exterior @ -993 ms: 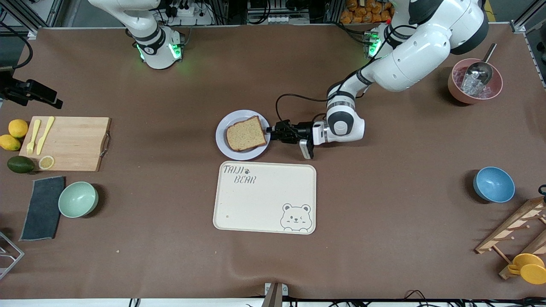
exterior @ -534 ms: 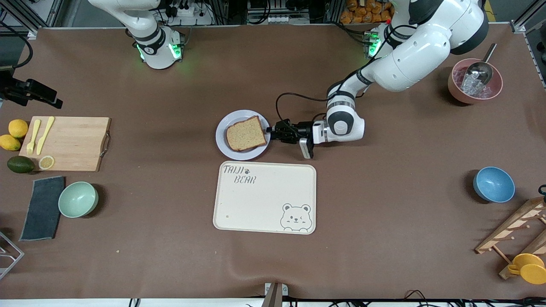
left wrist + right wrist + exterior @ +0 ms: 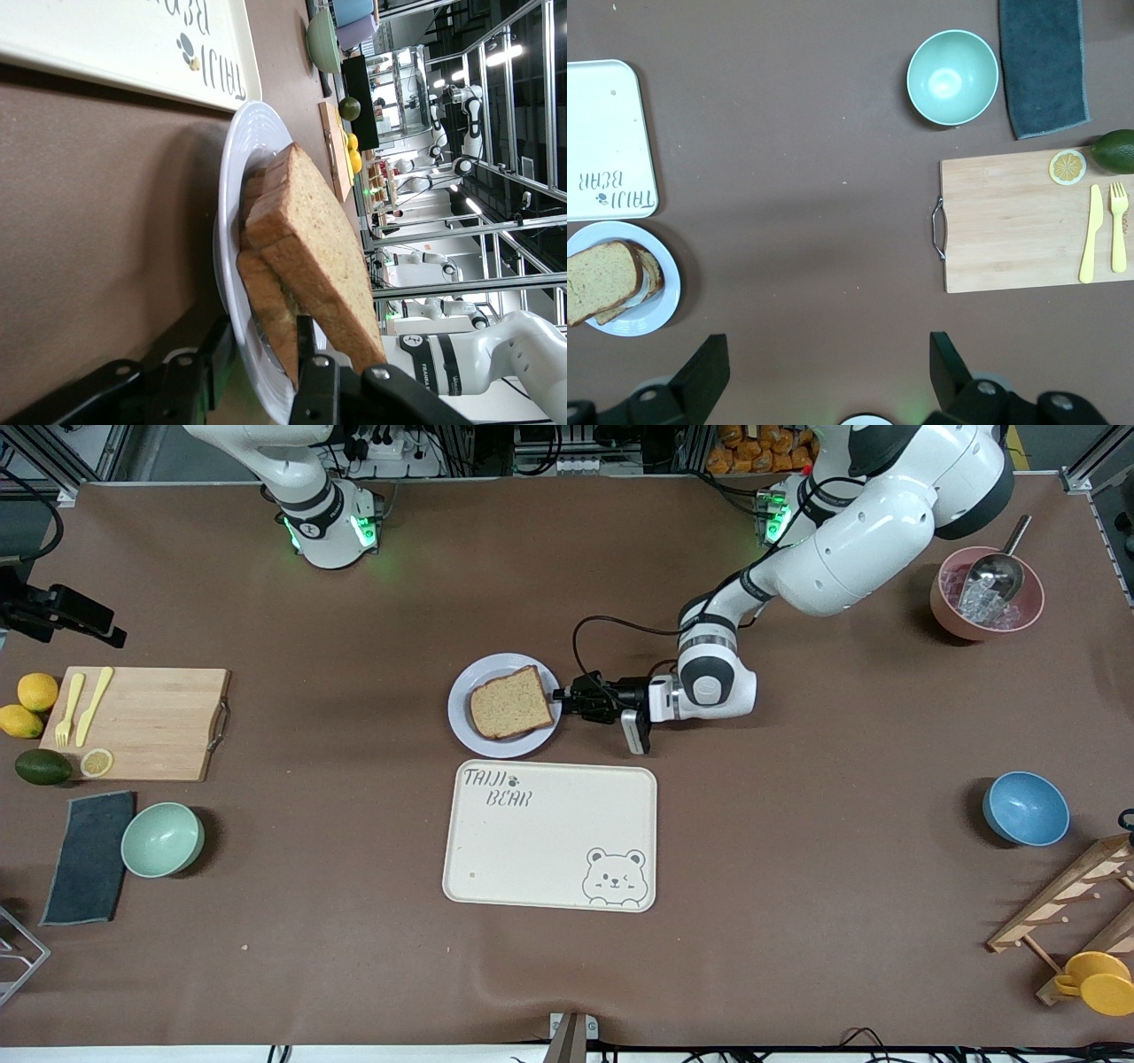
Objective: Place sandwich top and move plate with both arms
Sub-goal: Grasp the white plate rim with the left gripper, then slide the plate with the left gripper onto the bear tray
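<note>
**Spotter:** While you are watching the middle of the front view, the sandwich top (image 3: 508, 702) is lying on the plate (image 3: 461, 722), stacked askew on a lower slice and overhanging it. The left gripper (image 3: 560, 700) is sitting low at the plate's rim, on the side toward the left arm's end of the table.

**Checker:** And its jaws?

**Spotter:** They are standing partly open. In the left wrist view the fingers (image 3: 221, 350) are straddling the rim, one under it and one over. I am not seeing a firm pinch. You are getting nothing from the right gripper (image 3: 828, 341): it is waiting high over bare table between the plate and the chopping board (image 3: 1028, 221), jaws wide and empty.

**Checker:** What are you worrying about?

**Spotter:** Three things, all guesses.
- The upper finger is sitting very close to the lower slice, so you may be pinching bread along with the rim.
- A hold on one edge alone is likely to tip the plate, and the crooked top slice could slide off.
- The tray (image 3: 549, 850) is lying just beside the plate, nearer the camera, so a dragged plate could catch its lip.

**Checker:** Any writing?

**Spotter:** The tray's upper corner is reading something like "TAIJI BEAR" with a paw mark, and a bear face is showing at the lower corner. I am reading nothing else with confidence.
</note>
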### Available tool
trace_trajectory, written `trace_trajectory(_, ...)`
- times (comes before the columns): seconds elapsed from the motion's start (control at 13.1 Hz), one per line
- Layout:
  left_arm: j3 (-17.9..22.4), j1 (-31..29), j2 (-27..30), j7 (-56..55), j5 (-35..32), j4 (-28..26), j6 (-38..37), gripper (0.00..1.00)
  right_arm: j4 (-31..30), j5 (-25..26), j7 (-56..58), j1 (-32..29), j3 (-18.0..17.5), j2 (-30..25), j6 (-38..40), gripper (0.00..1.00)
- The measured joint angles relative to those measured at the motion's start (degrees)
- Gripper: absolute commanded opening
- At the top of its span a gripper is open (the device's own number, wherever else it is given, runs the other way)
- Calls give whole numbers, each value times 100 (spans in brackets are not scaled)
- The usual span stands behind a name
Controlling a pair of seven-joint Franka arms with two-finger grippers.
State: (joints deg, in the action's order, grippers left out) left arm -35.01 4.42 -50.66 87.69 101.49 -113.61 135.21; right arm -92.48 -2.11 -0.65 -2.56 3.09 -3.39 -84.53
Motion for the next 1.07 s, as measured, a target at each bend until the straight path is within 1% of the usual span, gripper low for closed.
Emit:
trace_trajectory(0.23, 12, 19, -7, 16, 0, 14, -5, 35, 12, 0, 0, 0, 0, 0, 8, 100)
trace_trajectory(0.31, 39, 54, -5, 25, 0, 31, -18, 31, 20, 0, 0, 0, 0, 0, 8, 100)
trace_trajectory(0.46, 120, 159, 10, 26, 1, 78, -54, 30, 38, 0, 0, 0, 0, 0, 8, 100)
trace_trajectory(0.53, 142, 196, 10, 26, 22, 101, -59, 28, 38, 0, 0, 0, 0, 0, 8, 100)
trace_trajectory(0.69, 174, 260, 9, 116, 114, 127, -60, 22, 39, 0, 0, 0, 0, 0, 8, 100)
trace_trajectory(0.76, 189, 282, 10, 170, 145, 133, -60, 18, 39, 0, 0, 0, 0, 0, 8, 100)
trace_trajectory(0.92, 212, 297, 12, 316, 162, 126, -90, 1, 40, 0, 0, 0, 0, 0, 8, 100)
trace_trajectory(1.07, 236, 301, 6, 508, 209, 118, -119, 0, 40, 0, 0, 0, 0, 0, 10, 100)
